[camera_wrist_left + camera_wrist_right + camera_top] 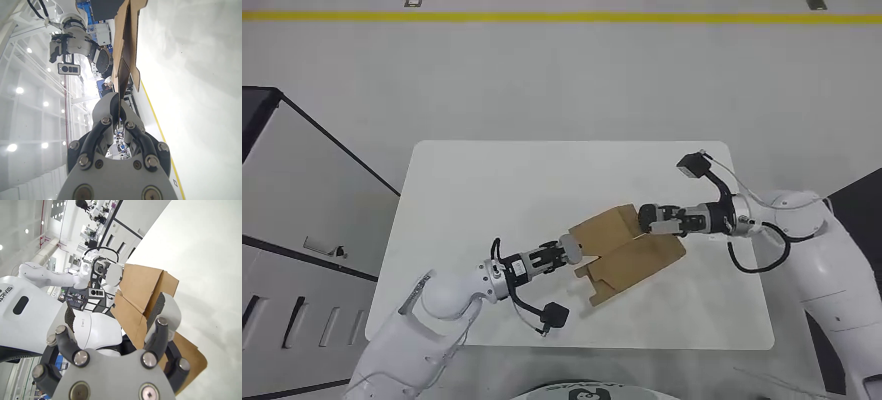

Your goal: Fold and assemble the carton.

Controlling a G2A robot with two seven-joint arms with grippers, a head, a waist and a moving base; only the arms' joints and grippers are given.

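Top view is showing the carton [627, 245] sitting half-raised near the middle of the table [492, 180]. The left gripper [569, 246] is meeting it at one end and the right gripper [650, 218] at the opposite end.

Left wrist view is showing the left gripper's fingers [102, 109] pinching together on a thin cardboard edge. The sheet is running straight out from between the pads and away beyond the tips. That clamp is probably serving as an anchor, keeping the carton from sliding while its other end is being worked.

Right wrist view is showing the right gripper standing wide open and holding nothing. One ribbed pad [159, 308] is lying against, or just beside, the edge of the upright panel [140, 285]; I cannot tell which. The opposite finger [69, 315] is hanging well apart from the board. A short flap [128, 315] is sitting in the gap between those two fingers, and a flat panel [189, 355] is lying on the table just beyond the pad-side finger.

I am judging that the spread stance is meant for pushing on, or closing onto, the upright panel so the sleeve can be squared up. The carton is looking only partly opened, with its flaps loose, so most of the folding is probably waiting to be done.
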